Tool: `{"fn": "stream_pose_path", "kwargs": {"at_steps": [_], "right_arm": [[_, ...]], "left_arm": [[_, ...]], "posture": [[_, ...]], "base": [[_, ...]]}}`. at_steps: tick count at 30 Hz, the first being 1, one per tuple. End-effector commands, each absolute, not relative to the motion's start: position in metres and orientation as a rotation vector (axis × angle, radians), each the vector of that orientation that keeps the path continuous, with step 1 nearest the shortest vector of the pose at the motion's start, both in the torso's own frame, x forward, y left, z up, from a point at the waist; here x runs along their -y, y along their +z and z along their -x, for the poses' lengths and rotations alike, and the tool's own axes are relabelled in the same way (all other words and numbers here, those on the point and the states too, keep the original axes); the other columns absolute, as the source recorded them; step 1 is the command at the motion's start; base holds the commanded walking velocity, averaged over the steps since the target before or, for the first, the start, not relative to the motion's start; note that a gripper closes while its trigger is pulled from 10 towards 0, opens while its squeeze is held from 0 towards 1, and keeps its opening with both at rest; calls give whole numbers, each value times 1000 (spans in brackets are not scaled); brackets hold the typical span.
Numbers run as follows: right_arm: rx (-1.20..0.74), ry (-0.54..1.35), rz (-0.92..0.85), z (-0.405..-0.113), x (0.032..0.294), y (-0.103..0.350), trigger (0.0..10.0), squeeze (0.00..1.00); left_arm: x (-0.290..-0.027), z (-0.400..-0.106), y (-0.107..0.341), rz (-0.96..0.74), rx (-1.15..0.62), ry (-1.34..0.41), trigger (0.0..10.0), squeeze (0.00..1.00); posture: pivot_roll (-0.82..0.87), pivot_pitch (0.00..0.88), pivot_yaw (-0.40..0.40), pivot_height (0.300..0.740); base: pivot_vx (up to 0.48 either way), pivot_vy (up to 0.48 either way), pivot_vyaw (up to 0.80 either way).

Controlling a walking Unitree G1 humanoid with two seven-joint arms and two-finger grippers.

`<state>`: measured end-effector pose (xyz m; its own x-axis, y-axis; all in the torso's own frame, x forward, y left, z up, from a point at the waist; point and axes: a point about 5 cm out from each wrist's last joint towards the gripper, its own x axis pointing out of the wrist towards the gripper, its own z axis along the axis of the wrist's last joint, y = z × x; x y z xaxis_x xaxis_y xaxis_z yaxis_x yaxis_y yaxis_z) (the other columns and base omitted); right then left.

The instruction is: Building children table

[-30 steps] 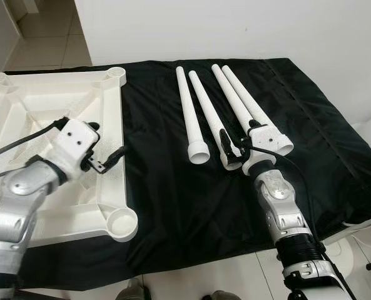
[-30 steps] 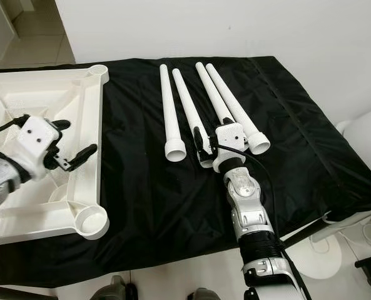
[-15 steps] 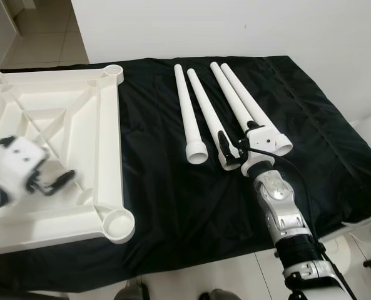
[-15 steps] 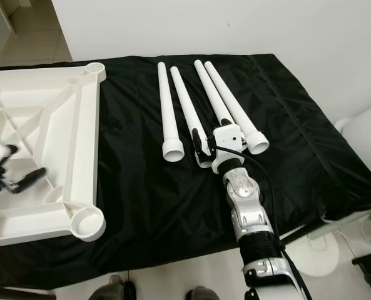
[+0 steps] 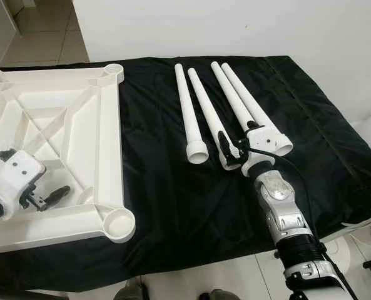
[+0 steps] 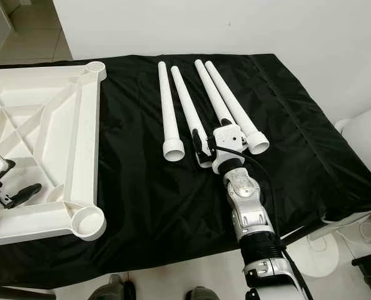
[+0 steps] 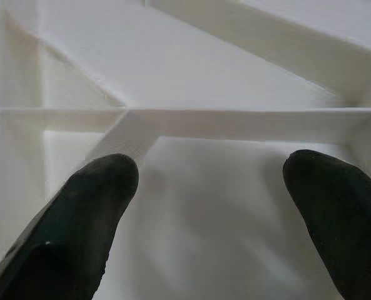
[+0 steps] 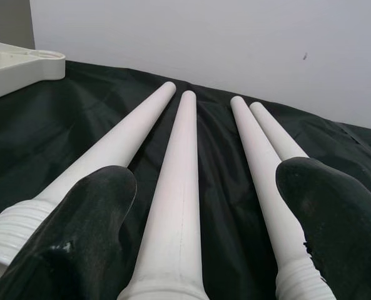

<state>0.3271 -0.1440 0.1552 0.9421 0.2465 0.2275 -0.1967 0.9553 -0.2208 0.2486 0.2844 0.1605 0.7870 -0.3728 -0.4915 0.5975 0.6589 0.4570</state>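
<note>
An upturned white table top (image 5: 104,134) with ribs and round corner sockets lies at the left of the black cloth. Four white table legs lie side by side in the middle, from the leftmost leg (image 5: 186,112) to the rightmost leg (image 5: 251,103). My right gripper (image 5: 235,150) is open and straddles the wide end of the second leg (image 8: 176,206), which lies between its fingers (image 8: 85,231). My left gripper (image 5: 44,199) is open and hovers over the ribbed underside (image 7: 235,119) near the top's near-left part, holding nothing.
The black cloth (image 5: 166,194) covers a low table that ends close in front of me and at the right. A white wall stands behind. A round white object (image 6: 363,140) stands on the floor at the right. A corner socket (image 5: 121,222) sits at the near edge.
My left gripper has drawn back from the table top's right rim to its near-left part, still open. The right gripper has stayed over the second leg.
</note>
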Motion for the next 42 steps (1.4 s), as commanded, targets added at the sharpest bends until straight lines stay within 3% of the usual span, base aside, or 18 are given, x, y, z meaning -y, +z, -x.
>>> {"fn": "stream_pose_path", "kwargs": {"at_steps": [1,10,13,23,26,32,38,42], "right_arm": [[239,222,211,-325,147,151,10000,0],[239,220,210,-324,145,150,10000,0],[238,215,210,-324,146,149,10000,0],[240,208,212,-323,146,150,10000,0],[239,206,215,-322,147,149,10000,0],[235,185,218,-321,152,149,10000,0],[234,185,214,-321,150,148,10000,0],[234,188,211,-323,149,148,10000,0]], "left_arm": [[-270,-249,156,-655,-373,-621,10000,0],[-232,-260,156,-598,-280,-689,10000,0],[-208,-272,160,-562,-196,-687,10000,0],[-167,-292,171,-511,-57,-645,10000,0],[-168,-294,171,-505,-55,-649,10000,0],[-184,-272,189,-341,-42,-857,10000,0],[-203,-250,186,-265,-184,-994,10000,0],[-198,-237,181,-241,-239,-1072,10000,0]], "posture": [[-35,83,-6,740],[-45,77,6,740],[-48,73,10,740],[-54,76,12,740],[-57,82,13,740],[-55,94,20,740],[-42,97,20,740],[-40,97,18,740]], "base": [[0,0,0],[0,0,0],[0,0,0],[0,0,0],[0,0,0],[0,0,0],[0,0,0],[0,0,0]]}}
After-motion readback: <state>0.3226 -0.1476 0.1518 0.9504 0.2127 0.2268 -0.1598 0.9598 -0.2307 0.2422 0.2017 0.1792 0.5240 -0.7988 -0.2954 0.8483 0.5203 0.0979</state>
